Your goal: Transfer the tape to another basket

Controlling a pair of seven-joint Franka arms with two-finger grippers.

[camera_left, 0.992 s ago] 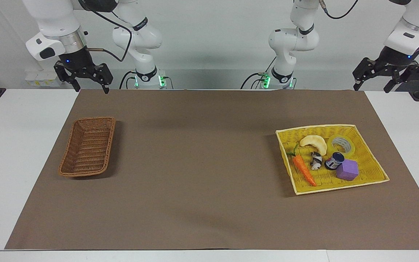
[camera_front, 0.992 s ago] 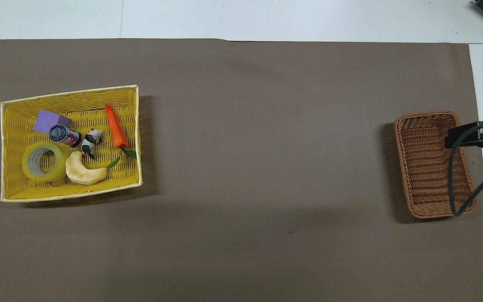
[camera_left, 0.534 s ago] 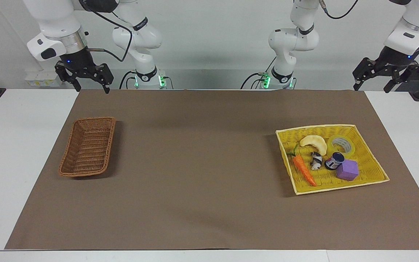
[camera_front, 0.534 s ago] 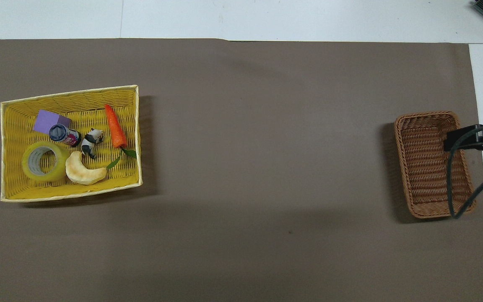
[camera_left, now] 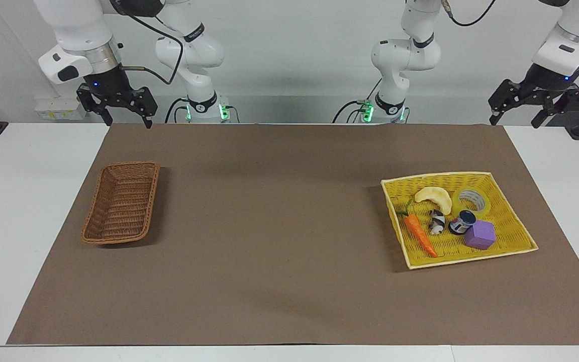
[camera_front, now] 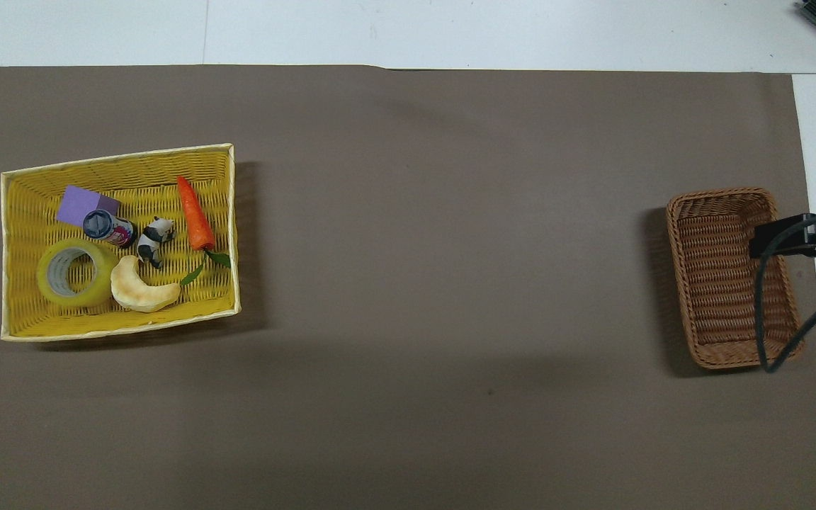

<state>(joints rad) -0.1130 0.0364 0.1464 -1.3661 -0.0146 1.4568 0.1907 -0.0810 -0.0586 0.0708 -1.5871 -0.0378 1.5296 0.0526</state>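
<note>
Both sets of jaws stand wide apart and hold nothing. With the yellow tray as the landmark: the tape lies flat, core hole upward, inside the tray, in the corner nearest the robots at the left arm's end. Just beside it, toward the right arm's end, lies a pale crescent-shaped chip, close enough that the overhead view shows the two touching or nearly so. Farther from the robots than the tape, a small dark-capped bottle lies tipped on its side, and a purple block sits just beside the bottle, farther still from the robots. A small black-and-white panda figure rests near the tray's middle, between the bottle and an orange carrot that lies along the tray's wall on the right arm's side, its green leaves pointing toward the robots.

The tray sits on a brown mat that covers most of the white table. Well apart from the tray, at the right arm's end of the mat, stands the basket, with nothing in it.

The left gripper hangs raised above the table's edge nearest the robots, past the tray's corner toward the left arm's end, and waits. The right gripper hangs raised over the mat's edge nearest the robots, at the basket's end, well apart from the tray.
</note>
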